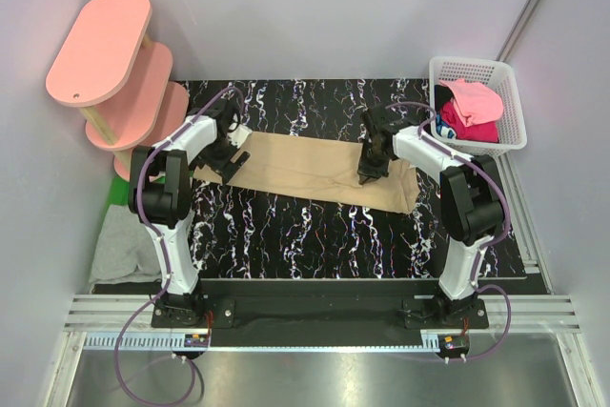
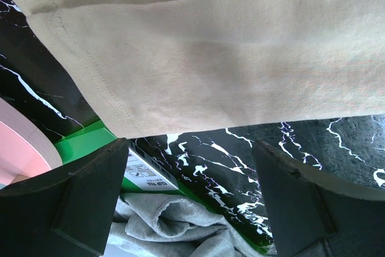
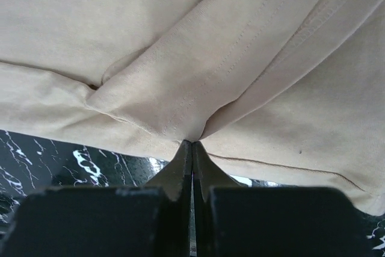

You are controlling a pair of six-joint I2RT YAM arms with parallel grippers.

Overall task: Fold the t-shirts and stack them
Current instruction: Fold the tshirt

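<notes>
**Figure.** At far left, pink oval shelves (image 1: 100,45) are seen, with a grey t-shirt (image 1: 122,247) lying below them, at the front left corner of the black marbled table (image 1: 315,235). The left gripper (image 2: 192,154) is held just over the left end of the tan t-shirt (image 1: 305,167), its fingers spread wide with nothing between them. The shirt is laid as a long band across the table's middle. Near its right end, a pucker of cloth is pinched by the right gripper (image 3: 192,145). Pink and magenta t-shirts (image 1: 474,104) are heaped in the white basket (image 1: 467,62) at far right. A fold of the tan shirt is judged to be in hand. Next, the left end needs to be gripped so that both ends can be carried over evenly.
</notes>
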